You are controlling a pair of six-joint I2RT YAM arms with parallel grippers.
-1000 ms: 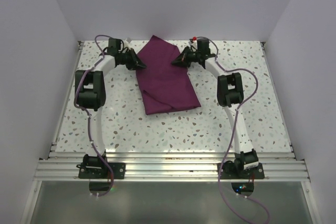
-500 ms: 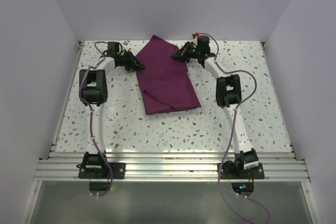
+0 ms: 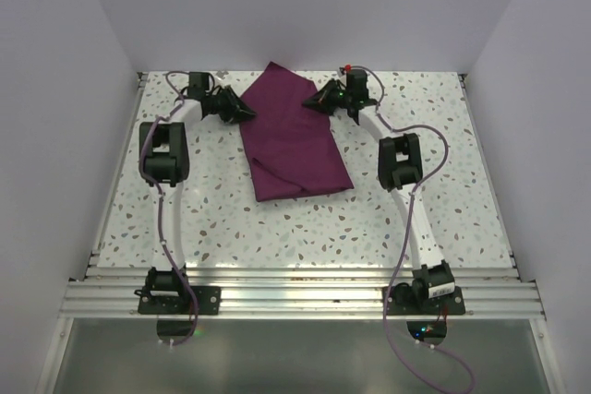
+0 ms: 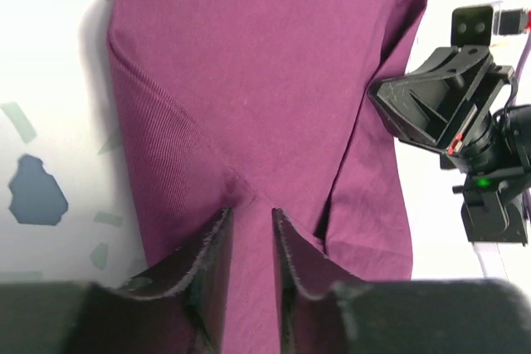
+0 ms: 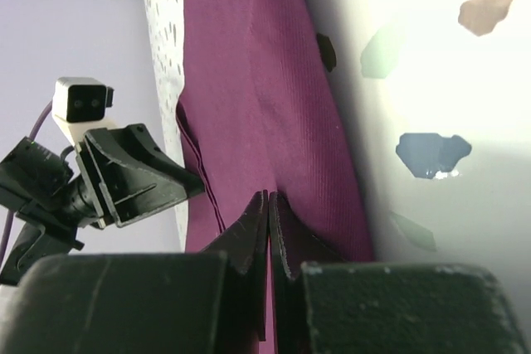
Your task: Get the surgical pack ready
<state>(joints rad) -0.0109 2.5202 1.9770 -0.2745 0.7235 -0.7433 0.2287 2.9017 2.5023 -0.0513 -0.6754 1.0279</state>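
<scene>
One plum cloth [image 3: 294, 140] lies folded on the far middle of the worktop [image 3: 369, 219], with one arm at each of its far sides. The right fingers [image 5: 253, 225] are pressed together, their tips over a cloth edge they have yet to pinch, probably to hold that edge or lift it. The left fingers [image 4: 211, 254] stand a narrow gap apart over the opposite edge. The cloth puckers just ahead of their tips, and as far as I can judge they are not gripping it. The count: one cloth, two arms, two fingers each. No tray, scissors or gauze pads show; whether any lie inside the folds I cannot tell.
</scene>
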